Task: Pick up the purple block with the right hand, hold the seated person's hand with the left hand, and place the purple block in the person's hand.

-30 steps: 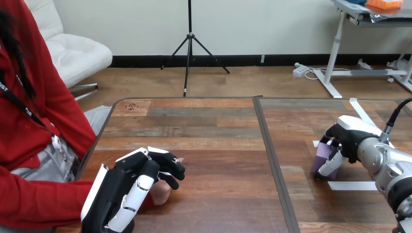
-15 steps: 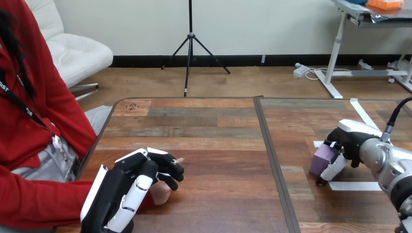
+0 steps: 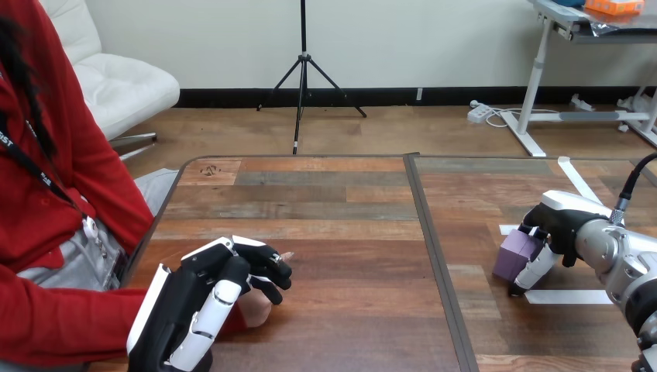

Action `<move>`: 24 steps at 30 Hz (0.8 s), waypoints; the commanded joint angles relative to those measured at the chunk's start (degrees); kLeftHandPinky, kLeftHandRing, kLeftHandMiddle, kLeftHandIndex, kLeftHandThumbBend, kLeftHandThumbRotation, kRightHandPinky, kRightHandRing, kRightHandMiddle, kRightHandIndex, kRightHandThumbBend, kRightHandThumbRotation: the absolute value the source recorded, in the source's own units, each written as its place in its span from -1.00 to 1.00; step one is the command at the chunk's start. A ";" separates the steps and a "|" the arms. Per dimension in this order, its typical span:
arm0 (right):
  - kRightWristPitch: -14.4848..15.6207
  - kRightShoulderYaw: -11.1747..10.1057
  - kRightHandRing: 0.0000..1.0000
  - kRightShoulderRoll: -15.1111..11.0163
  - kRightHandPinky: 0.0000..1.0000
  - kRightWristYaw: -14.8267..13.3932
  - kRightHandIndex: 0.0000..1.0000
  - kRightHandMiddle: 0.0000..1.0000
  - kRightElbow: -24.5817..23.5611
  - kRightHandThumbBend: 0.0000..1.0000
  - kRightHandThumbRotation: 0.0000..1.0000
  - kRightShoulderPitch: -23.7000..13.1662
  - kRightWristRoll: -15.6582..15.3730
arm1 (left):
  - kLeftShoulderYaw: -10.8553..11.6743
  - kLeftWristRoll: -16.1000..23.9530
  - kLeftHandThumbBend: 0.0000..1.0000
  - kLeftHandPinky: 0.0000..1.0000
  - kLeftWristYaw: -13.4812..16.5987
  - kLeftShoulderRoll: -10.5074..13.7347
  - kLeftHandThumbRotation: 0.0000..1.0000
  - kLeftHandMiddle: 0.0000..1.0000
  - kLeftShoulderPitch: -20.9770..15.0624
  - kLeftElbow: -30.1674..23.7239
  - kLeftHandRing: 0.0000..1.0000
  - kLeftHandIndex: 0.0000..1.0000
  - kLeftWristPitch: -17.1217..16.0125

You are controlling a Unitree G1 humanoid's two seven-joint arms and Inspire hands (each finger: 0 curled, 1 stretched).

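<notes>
Curling its fingers over the purple block (image 3: pixel 514 256), the right hand (image 3: pixel 559 223) grips it from above and from the near side, low over the table (image 3: pixel 341 225) and just beyond a white tape strip (image 3: pixel 564 296). Bare wood lies between this hand and the left hand (image 3: pixel 194 302), well apart. The left hand's fingers fold over the person's hand (image 3: pixel 257 308), hiding most of it; one fingertip pokes out beyond. Whether the block touches the table is unclear.
</notes>
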 commanded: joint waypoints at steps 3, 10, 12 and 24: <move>-0.98 -0.07 0.25 -1.48 0.11 -1.87 0.29 0.31 -1.27 0.57 -1.00 -5.78 0.56 | 0.82 0.06 0.04 -0.17 0.40 -0.45 0.46 0.09 -4.08 0.49 0.05 0.05 -1.81; -1.79 -0.27 0.28 -1.47 0.12 -3.38 0.20 0.33 -1.27 0.48 -1.00 -5.26 0.80 | 0.68 -0.49 0.03 -0.17 -0.12 -0.36 0.47 0.09 -4.35 0.74 0.05 0.05 -1.91; -1.89 -0.25 0.29 -1.44 0.13 -3.69 0.17 0.34 -1.21 0.46 -1.00 -5.17 0.79 | 0.67 -0.59 0.03 -0.17 -0.22 -0.34 0.48 0.09 -4.43 0.82 0.05 0.05 -1.89; -2.05 -0.45 0.16 -1.23 -0.01 -5.20 0.01 0.21 -1.02 0.46 -1.00 -4.74 1.05 | 0.84 -0.33 0.03 -0.16 -0.21 -0.13 0.49 0.10 -4.75 1.04 0.06 0.06 -1.95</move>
